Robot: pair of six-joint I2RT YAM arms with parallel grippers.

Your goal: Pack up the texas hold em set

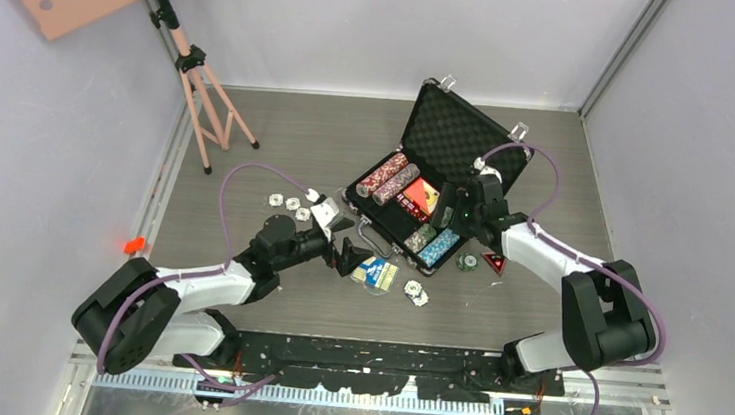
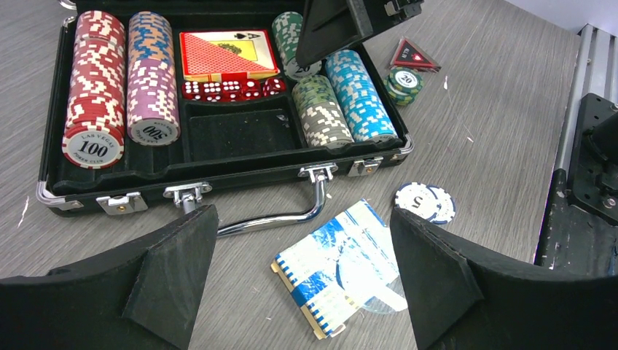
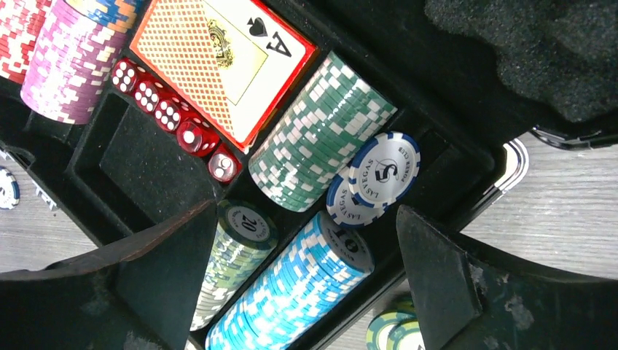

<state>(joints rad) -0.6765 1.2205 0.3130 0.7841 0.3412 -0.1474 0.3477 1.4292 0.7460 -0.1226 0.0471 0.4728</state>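
The black briefcase [image 1: 462,136] lies open mid-table, holding rows of chips, a red card deck [image 3: 218,62] and small red dice [image 3: 171,113]. My right gripper [image 1: 458,215] hovers open over the case's right end [image 3: 306,211], above the light-blue chip row [image 3: 291,292]. Two white-and-blue chips [image 3: 384,169] rest loose beside the green row. My left gripper [image 1: 348,251] is open, low in front of the case's handle [image 2: 302,215]. The blue card deck [image 2: 342,266] lies flat on the table between its fingers, which are not touching it.
Loose chips lie on the table: white ones [image 1: 282,201] left of the case, white-and-blue ones [image 2: 425,202], green ones [image 2: 403,82]. A red triangular marker [image 2: 412,55] sits by the green chips. A pink tripod [image 1: 203,93] stands at the back left.
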